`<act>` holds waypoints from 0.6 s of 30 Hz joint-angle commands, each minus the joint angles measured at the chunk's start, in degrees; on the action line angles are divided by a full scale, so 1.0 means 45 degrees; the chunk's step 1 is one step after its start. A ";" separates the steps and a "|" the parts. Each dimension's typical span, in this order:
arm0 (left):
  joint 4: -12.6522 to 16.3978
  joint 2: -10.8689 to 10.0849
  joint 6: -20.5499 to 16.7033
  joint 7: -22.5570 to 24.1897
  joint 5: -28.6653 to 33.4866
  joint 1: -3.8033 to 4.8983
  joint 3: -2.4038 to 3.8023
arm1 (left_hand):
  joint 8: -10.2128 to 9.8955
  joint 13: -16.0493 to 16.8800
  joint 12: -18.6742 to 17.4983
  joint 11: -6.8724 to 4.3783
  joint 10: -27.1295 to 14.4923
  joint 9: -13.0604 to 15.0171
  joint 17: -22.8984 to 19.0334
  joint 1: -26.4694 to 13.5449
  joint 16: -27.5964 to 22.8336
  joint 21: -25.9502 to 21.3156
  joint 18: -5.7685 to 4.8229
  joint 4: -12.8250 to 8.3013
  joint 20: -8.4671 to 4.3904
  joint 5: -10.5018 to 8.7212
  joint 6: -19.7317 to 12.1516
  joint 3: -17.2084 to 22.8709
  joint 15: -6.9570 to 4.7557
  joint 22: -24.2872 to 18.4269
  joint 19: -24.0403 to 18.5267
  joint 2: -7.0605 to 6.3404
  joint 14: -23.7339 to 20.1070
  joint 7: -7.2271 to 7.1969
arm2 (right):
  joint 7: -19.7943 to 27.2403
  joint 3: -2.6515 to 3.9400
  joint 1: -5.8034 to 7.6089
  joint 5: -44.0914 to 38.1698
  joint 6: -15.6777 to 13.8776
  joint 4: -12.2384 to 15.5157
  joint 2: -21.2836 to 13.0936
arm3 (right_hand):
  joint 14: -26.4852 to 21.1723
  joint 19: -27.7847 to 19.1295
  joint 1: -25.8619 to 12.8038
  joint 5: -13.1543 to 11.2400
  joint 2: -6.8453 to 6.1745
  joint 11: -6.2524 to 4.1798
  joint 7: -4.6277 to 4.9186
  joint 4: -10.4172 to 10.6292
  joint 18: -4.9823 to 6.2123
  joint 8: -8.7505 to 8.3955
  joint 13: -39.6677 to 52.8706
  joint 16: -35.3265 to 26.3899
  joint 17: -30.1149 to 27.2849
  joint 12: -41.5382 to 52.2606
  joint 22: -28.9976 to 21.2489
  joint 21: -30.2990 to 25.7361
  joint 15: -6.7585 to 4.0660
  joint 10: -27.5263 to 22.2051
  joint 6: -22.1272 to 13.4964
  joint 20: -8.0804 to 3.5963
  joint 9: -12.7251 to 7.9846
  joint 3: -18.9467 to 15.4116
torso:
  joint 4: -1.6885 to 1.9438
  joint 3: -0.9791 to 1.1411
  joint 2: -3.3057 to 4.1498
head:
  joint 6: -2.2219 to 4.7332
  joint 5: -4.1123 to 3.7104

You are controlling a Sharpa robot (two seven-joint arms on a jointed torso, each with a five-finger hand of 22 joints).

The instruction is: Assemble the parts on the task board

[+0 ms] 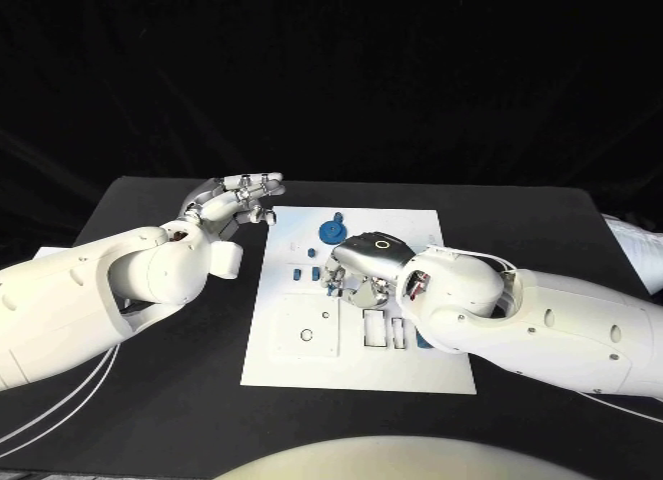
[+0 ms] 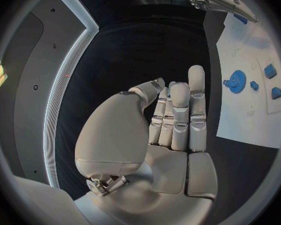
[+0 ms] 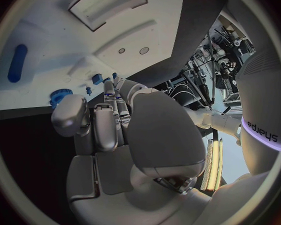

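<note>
The white board (image 1: 357, 300) lies in the middle of the black table (image 1: 547, 215), near the centre of the frame. The left hand (image 1: 242, 200) hovers at the board's upper left corner, over the table, fingers straight and together, holding nothing. The right hand (image 1: 363, 262) hangs over the board's middle with fingers bent down toward small blue pieces (image 1: 314, 271); whether it grips one cannot be told. A blue gear (image 1: 331, 230) lies near the board's upper edge.
</note>
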 commanded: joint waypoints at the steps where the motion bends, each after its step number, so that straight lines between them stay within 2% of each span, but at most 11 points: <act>1: 0.0036 0.0044 0.0238 0.0014 -0.0009 0.0000 0.0008 | 0.0076 0.0018 0.0085 -0.0004 -0.0090 -0.0021 -0.0017 0.0038 -0.0080 -0.0052 0.0147 -0.0012 -0.0009 -0.0024 -0.0028 -0.0083 -0.0016 -0.0021 -0.0065 0.0054 -0.0110 0.0045 | 0.0310 -0.0029 -0.0136 0.0079 0.0391 -0.0134 0.0163 | 0.0647 0.0054 -0.0081 0.0044 0.0084 0.0048 0.0060 -0.0027 0.0064 -0.0011 0.0016 -0.0014 -0.0019 -0.0057 -0.0016 -0.0011 0.0029 0.0021 0.0014 -0.0008 0.0018 0.0051 | -0.0018 0.0005 0.0002 | -0.0061 0.0111; 12: 0.0029 0.0069 0.0297 0.0005 -0.0071 -0.0005 0.0008 | 0.0076 0.0018 0.0085 -0.0004 -0.0090 -0.0021 -0.0017 0.0038 -0.0080 -0.0052 0.0147 -0.0012 -0.0009 -0.0024 -0.0028 -0.0083 -0.0016 -0.0021 -0.0065 0.0054 -0.0110 0.0045 | 0.0355 -0.0128 -0.0387 -0.0083 0.0572 -0.0593 0.0478 | 0.0647 0.0050 -0.0077 0.0060 0.0091 0.0061 0.0081 -0.0076 0.0065 -0.0017 0.0010 -0.0006 -0.0013 -0.0068 -0.0024 -0.0016 0.0042 0.0017 0.0000 0.0000 0.0019 0.0073 | -0.0018 0.0021 0.0005 | -0.0146 0.0188; 18: 0.0006 0.0070 0.0313 -0.0006 -0.0096 -0.0008 0.0008 | 0.0078 0.0019 0.0092 0.0001 -0.0099 -0.0022 -0.0048 0.0035 -0.0095 -0.0061 0.0145 -0.0013 -0.0007 -0.0025 -0.0034 -0.0095 -0.0012 -0.0026 -0.0067 0.0058 -0.0124 0.0049 | 0.0347 -0.0139 -0.0422 -0.0211 0.0602 -0.0731 0.0504 | 0.0644 0.0048 -0.0078 0.0065 0.0088 0.0068 0.0089 -0.0095 0.0066 -0.0021 0.0008 -0.0013 -0.0023 -0.0072 -0.0030 -0.0020 0.0047 0.0015 -0.0008 0.0003 0.0019 0.0078 | -0.0015 0.0011 -0.0003 | -0.0173 0.0185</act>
